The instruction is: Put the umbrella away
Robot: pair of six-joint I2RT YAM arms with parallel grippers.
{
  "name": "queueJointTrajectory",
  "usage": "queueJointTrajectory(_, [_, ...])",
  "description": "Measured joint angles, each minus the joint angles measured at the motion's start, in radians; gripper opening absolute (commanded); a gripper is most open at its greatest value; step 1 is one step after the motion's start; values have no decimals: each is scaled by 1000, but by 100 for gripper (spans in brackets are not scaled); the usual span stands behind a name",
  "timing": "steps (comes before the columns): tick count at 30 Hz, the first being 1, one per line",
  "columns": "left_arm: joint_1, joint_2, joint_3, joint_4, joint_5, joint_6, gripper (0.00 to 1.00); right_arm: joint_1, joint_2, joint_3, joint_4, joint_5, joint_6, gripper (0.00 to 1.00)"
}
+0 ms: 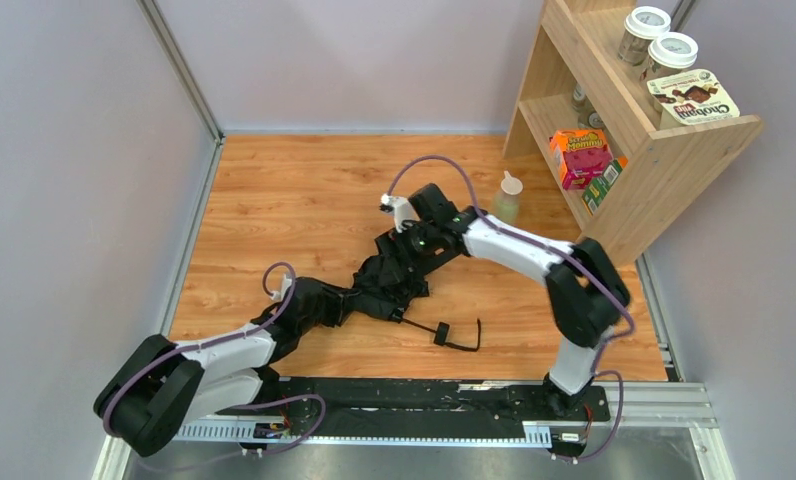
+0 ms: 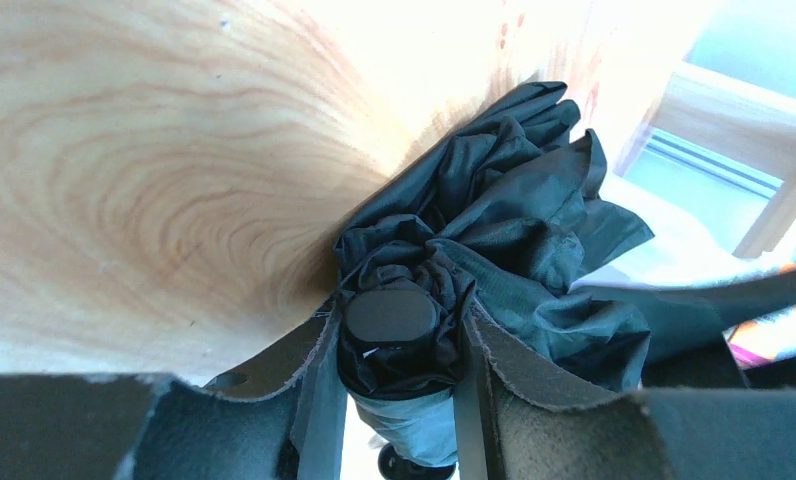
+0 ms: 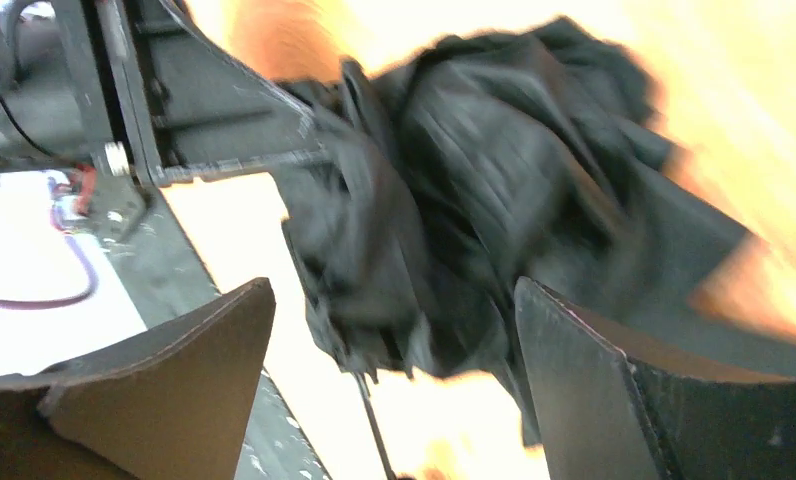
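Black padded fingers of the left gripper point(image 2: 399, 370) are clamped on one end of the umbrella point(image 1: 389, 280), squeezing its bunched fabric. At the other end, the right gripper point(image 3: 394, 350) stands wide apart around the crumpled canopy, gripping nothing. The umbrella lies mid-table on the wooden tabletop point(image 1: 274, 200), its strap point(image 1: 454, 335) trailing toward the near edge. A wooden shelf point(image 1: 654, 190) stands at the far right corner.

Matte, crumpled black cloth on the umbrella point(image 2: 504, 230); beneath it, smooth wood-grain worktop point(image 1: 304, 200) with slight sheen. Dull black fingers point(image 2: 494, 390), frayed edges. Beside it, pale bare-wood shelf point(image 1: 664, 150).
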Motion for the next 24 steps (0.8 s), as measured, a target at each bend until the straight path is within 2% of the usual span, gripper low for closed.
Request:
queueJointTrajectory(4, [0,-81,28,-158,5,1,0,42,-319,-243,119,237,-83,97])
queueJointTrajectory(7, [0,-93,59,-251,14,1,0,191,-455,-351,238,386,-161,97])
queueJointTrajectory(10, [1,-61,101,-310,33,0,0,315,-433,-368,318,488,-214,96])
queueJointTrajectory(15, [4,7,163,-375,92,-1,0,423,-330,-406,442,653,-342,91])
queueJointTrajectory(24, [7,26,199,-435,135,-6,0,501,-127,-450,636,831,-485,82])
